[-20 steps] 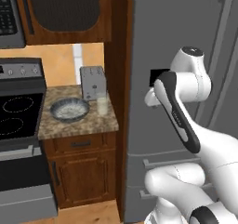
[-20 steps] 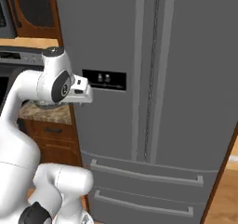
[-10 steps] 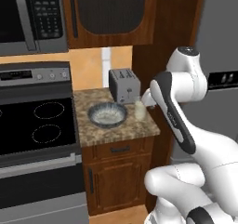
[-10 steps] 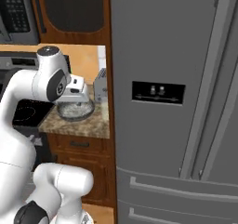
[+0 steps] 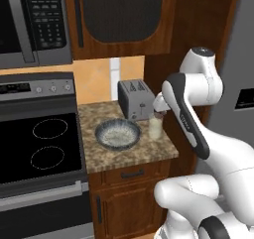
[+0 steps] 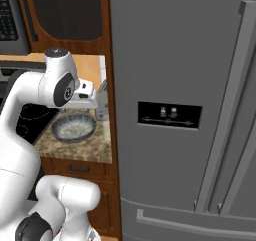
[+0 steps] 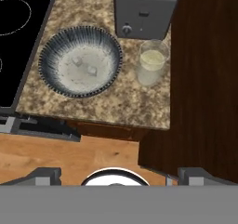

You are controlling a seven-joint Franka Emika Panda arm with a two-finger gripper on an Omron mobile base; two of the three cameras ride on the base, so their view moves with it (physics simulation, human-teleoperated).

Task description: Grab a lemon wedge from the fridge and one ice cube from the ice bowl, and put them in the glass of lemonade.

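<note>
My gripper [image 7: 119,174] hangs open above the counter's front edge and holds nothing. Below it, the ice bowl [image 7: 81,62], wide and blue-grey with a speckled inside, holds small pale ice cubes [image 7: 91,70]. To the bowl's right stands the glass of lemonade [image 7: 151,62], just in front of the toaster. In the left base view the hand [image 5: 159,104] hovers over the glass [image 5: 156,128], right of the bowl [image 5: 118,134]. The grey fridge [image 6: 200,60] has both doors shut. The lemon wedge is out of view.
A grey two-slot toaster [image 5: 135,100] stands at the back of the granite counter [image 7: 125,102]. A black stove [image 5: 39,144] adjoins the counter on the left, under a microwave [image 5: 30,25]. A dark wood panel [image 7: 204,79] separates the counter from the fridge.
The whole picture has shifted: the base has driven left, from facing the fridge to facing the counter. The arm rode along, and the gripper stays open.
</note>
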